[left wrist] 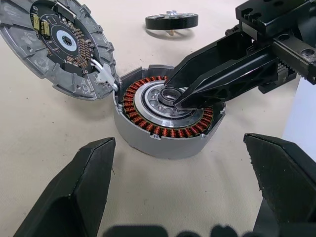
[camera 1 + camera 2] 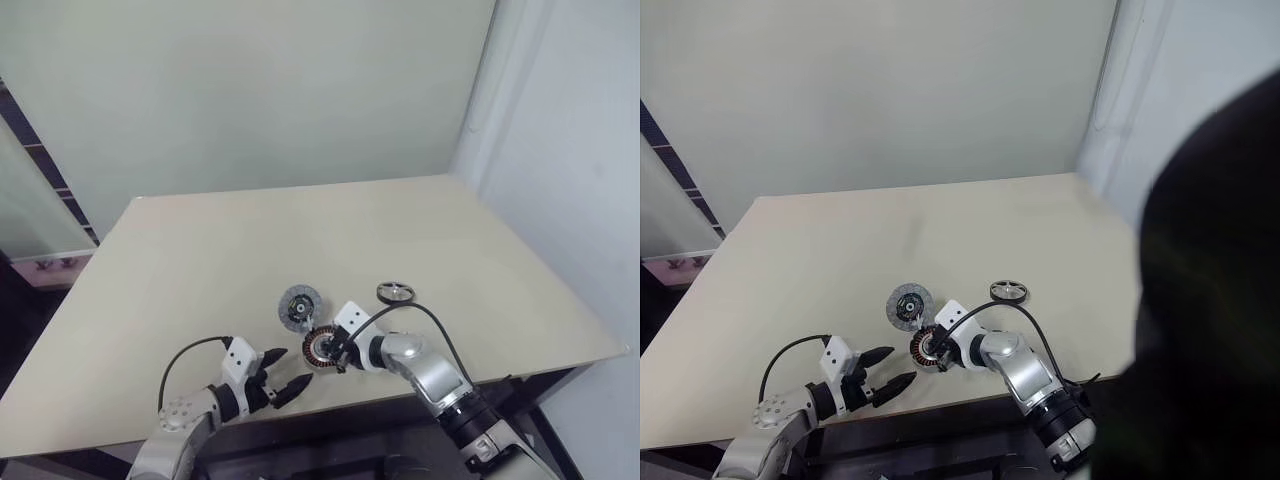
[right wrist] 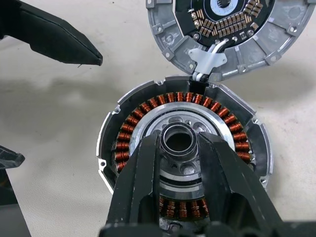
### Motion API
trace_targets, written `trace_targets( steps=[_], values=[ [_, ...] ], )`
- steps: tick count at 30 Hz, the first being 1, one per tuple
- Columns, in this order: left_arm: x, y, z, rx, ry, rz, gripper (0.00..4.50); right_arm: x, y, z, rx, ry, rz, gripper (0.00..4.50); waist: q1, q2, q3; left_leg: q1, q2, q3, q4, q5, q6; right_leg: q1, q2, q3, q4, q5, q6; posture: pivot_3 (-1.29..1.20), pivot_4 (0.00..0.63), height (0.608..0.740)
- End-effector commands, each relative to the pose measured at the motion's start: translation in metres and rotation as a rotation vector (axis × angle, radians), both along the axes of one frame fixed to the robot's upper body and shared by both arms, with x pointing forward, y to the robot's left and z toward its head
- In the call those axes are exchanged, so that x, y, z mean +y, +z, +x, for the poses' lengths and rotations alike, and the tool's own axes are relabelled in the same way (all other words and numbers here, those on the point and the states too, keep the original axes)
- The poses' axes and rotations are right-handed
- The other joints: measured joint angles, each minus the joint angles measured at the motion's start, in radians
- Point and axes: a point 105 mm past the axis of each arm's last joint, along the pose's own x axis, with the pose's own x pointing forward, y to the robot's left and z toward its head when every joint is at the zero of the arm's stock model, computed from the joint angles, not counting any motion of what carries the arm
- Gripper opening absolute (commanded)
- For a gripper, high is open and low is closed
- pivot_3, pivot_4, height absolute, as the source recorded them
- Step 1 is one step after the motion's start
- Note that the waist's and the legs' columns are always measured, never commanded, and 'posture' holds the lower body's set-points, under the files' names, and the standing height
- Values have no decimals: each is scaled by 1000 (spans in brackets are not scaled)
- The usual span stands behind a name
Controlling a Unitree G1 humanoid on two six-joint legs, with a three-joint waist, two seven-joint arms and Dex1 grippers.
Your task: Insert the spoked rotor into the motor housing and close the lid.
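Copper windings ring the motor housing (image 3: 185,148), which sits on the beige table (image 2: 200,260) near its front edge and serves as the landmark here. The housing is open at the top, its silver centre and raised hub exposed. The right gripper (image 3: 180,148) reaches over the housing, and its two black fingers (image 1: 217,74) are closed against either side of the central hub, gripping the housing by that hub. The lid (image 1: 57,44), a grey metal disc with a dark middle carrying small copper-coloured parts, sits tilted just beyond the housing, touching its rim; a short cable and a metal tab join the two there. The spoked rotor (image 2: 396,292) rests on the table farther back and to the right of the housing, apart from both the housing and the lid, with nothing touching it. The left gripper (image 2: 283,378) hangs to the left of the housing, close to the table's front edge, its fingers spread wide with nothing between them and their tips pointing towards the housing.
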Motion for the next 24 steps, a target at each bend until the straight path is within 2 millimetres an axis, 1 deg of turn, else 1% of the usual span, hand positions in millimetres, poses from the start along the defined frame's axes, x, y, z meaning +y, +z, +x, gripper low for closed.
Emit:
trace_targets(
  steps=[1, 24],
  values=[
    [-2, 8, 4, -39, -11, -2, 4500, 3, 9, 3, -30, 6, 22, 808, 0, 0, 0, 0, 0, 0, 0, 0, 0, 0, 0, 0, 0, 0, 0, 0, 0, 740],
    [-3, 8, 4, -40, -17, -4, 4500, 1, 9, 7, -39, -11, 24, 808, 0, 0, 0, 0, 0, 0, 0, 0, 0, 0, 0, 0, 0, 0, 0, 0, 0, 740]
  ],
)
